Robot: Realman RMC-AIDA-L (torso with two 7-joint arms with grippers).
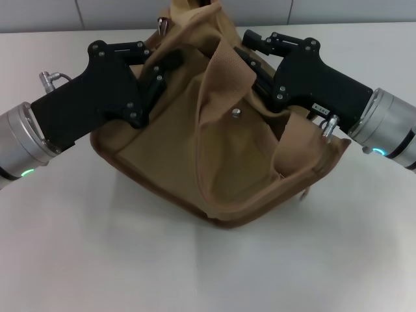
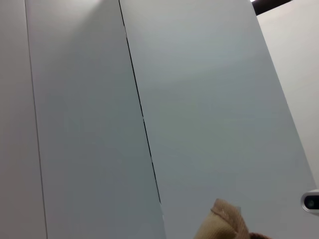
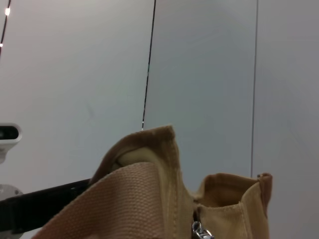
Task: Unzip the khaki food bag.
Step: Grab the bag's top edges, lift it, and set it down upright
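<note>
The khaki food bag [image 1: 175, 162] stands crumpled in the middle of the white table, its silver snap button [image 1: 236, 113] facing me. My left gripper [image 1: 162, 70] presses into the bag's upper left and is shut on its fabric. My right gripper [image 1: 252, 66] reaches into the upper right under a tan webbing handle [image 1: 224, 71] and is closing on the bag's top edge. A silver zipper pull [image 1: 162, 26] sits at the bag's far top and also shows in the right wrist view [image 3: 199, 230]. A corner of the bag [image 2: 222, 224] shows in the left wrist view.
The white table [image 1: 195, 273] runs all round the bag. Grey wall panels [image 2: 199, 99] stand behind. A black bar [image 3: 45, 204] and a white camera housing [image 3: 7, 134] show at the edge of the right wrist view.
</note>
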